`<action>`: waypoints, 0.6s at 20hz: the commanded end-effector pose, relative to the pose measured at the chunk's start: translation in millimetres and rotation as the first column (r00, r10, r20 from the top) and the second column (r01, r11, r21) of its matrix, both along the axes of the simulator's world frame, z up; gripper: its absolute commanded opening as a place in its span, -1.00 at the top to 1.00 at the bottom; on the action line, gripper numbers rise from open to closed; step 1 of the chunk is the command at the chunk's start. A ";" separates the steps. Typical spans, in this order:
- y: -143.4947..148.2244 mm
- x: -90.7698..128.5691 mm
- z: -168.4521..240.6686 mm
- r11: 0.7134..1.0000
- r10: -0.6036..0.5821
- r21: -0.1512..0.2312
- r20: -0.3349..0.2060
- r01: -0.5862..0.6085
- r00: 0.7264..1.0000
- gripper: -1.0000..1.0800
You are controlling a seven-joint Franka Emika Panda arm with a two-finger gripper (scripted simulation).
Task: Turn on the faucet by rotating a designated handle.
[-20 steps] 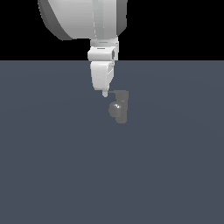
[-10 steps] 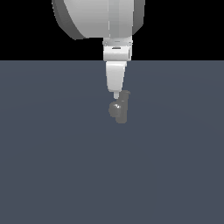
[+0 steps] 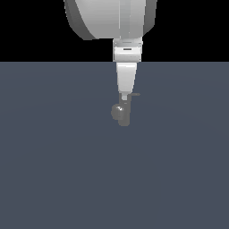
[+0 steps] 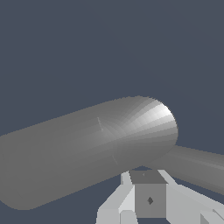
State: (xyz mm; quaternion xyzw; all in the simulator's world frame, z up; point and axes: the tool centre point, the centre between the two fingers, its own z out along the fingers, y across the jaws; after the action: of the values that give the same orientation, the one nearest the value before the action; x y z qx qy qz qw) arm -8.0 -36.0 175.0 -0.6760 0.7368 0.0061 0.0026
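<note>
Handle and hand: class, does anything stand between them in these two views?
Nothing visible does. In the exterior view the hand hangs right over the faucet, beside the handle jutting toward that view's right. Only bare grey floor surrounds them. Contact cannot be told.

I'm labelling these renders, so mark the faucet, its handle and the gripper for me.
faucet (image 3: 120, 112): exterior view, on the rounded shiny bulge of its body.
handle (image 3: 134, 94): exterior view, on the thin lever's free end.
gripper (image 3: 125, 95): exterior view, at its fingertips above the body.

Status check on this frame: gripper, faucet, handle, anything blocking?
Gripper directly over faucet, jaw state unreadable. Handle pokes out to the exterior view's right beside the fingertips; contact unclear. Nothing else seen on the floor.
</note>
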 end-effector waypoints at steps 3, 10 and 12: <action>-31.9 8.9 -1.0 1.000 -0.029 -0.007 0.006 0.029 1.000 1.00; -60.3 18.3 -1.4 0.999 -0.041 -0.010 0.005 0.041 0.999 1.00; -68.3 20.9 -1.5 0.999 -0.045 -0.010 0.005 0.045 0.999 1.00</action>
State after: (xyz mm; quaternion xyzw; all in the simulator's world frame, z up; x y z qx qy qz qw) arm 12.2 -77.2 174.9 -0.6724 0.7402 0.0046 0.0031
